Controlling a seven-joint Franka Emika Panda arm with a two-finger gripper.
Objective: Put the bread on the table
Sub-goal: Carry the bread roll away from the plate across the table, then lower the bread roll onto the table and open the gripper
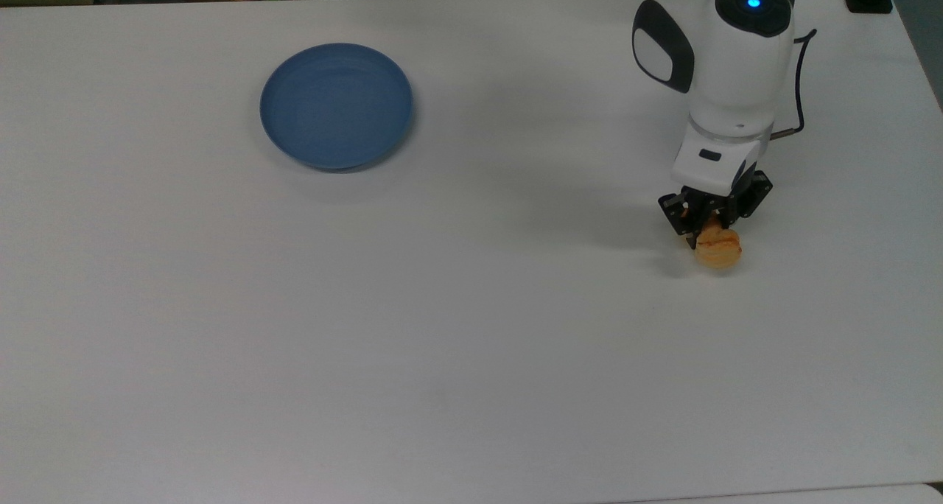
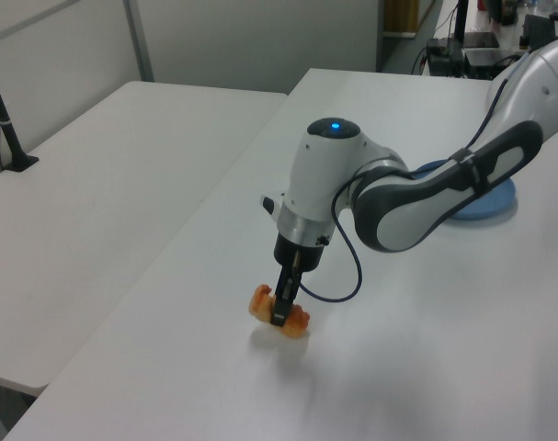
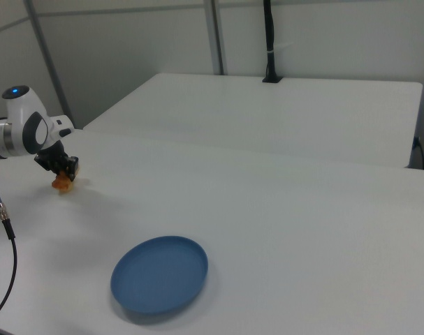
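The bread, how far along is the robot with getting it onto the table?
Done: the bread is off the blue plate, which lies bare far toward the top view's left. In hand: the gripper is shut on the loaf, holding it low over the table with its shadow right beneath; whether it touches is unclear. Left: set it down, open the fingers and lift away.

Bright, even overhead light; the table (image 1: 442, 327) looks flat white — no glare; soft, faint shadows lie under the arm (image 1: 726, 69); slight grain throughout.
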